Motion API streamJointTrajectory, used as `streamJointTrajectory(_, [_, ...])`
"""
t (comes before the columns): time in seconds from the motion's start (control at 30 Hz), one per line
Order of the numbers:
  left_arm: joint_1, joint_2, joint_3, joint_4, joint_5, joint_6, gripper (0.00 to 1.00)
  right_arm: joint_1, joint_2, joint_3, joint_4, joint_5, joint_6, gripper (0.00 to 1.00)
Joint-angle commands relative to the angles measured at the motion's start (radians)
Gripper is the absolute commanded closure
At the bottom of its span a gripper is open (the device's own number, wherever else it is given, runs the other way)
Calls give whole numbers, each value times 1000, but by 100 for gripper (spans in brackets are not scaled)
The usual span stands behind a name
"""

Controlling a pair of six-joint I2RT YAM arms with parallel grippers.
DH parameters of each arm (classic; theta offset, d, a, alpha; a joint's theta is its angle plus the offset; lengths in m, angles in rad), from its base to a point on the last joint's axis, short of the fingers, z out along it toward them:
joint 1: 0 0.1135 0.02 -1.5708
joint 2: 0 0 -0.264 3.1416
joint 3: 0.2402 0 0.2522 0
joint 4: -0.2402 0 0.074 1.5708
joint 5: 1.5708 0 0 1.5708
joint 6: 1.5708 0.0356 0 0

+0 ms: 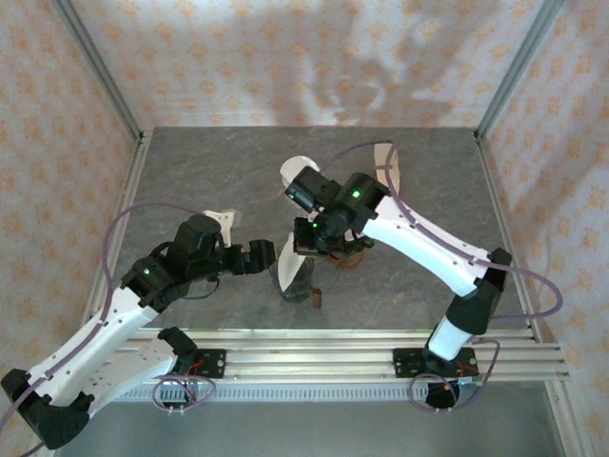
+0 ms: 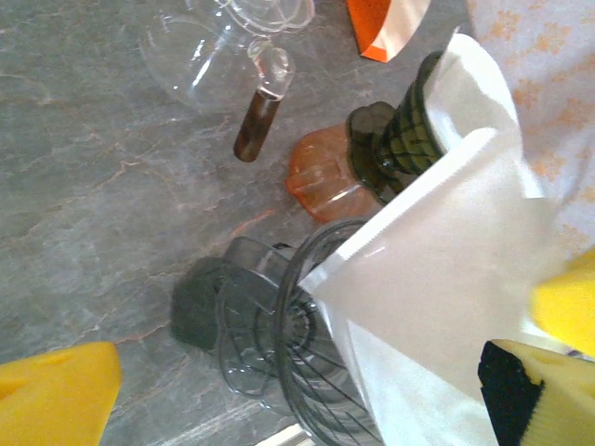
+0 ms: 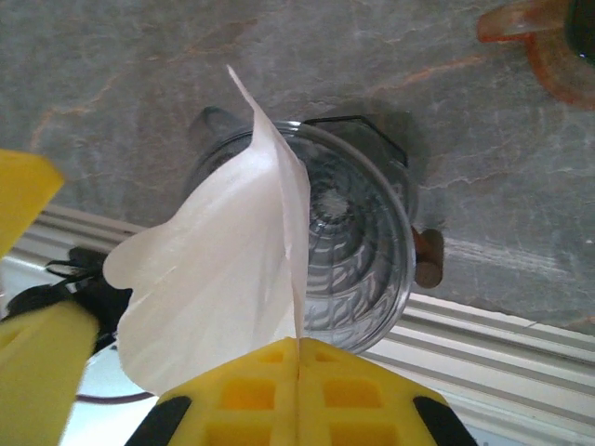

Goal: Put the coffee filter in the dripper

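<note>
The coffee filter (image 3: 223,279), a white paper cone, is clamped at one edge between the right fingers (image 3: 242,395), which are pressed together on it. In the right wrist view it fans out from that grip and is partly folded, with one long edge standing up in a crease. It hangs over the near side of the dripper (image 3: 358,242), covering part of the mouth. The ribbed inside on the far side is bare. In the left wrist view the filter's lower corner reaches the dripper's rim, but whether paper and rim touch cannot be told.

The dripper is clear, greyish and ribbed. It stands upright on the grey, marble-patterned worktop (image 3: 139,84), near the front rail, between the two arms in the top view.

The left fingers (image 2: 56,395) are spread wide apart and hold nothing. They sit just beside the dripper, with its mouth and the filter between them in the left wrist view.

Just beyond the dripper lies an orange piece (image 2: 321,177) with a dark green ribbed part (image 2: 404,139) on it. Farther off sits a clear glass carafe (image 2: 204,56) with a brown handle (image 2: 256,125). Near it is an orange-and-white packet (image 2: 386,23).
</note>
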Motion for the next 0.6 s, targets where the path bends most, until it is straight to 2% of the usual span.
streamJointTrajectory(0.0, [15, -22, 4, 70, 51, 2, 0, 5, 34, 32, -71, 62, -14, 100])
streamJointTrajectory(0.17, [19, -29, -38, 135, 98, -26, 0, 4, 74, 57, -77, 78, -30, 100])
streamJointTrajectory(0.27, [19, -2, -48, 120, 108, -15, 1, 5, 92, 73, -82, 81, -39, 100])
streamJointTrajectory(0.57, [18, 38, -54, 50, 91, 32, 16, 5, 100, 78, -82, 92, -49, 100])
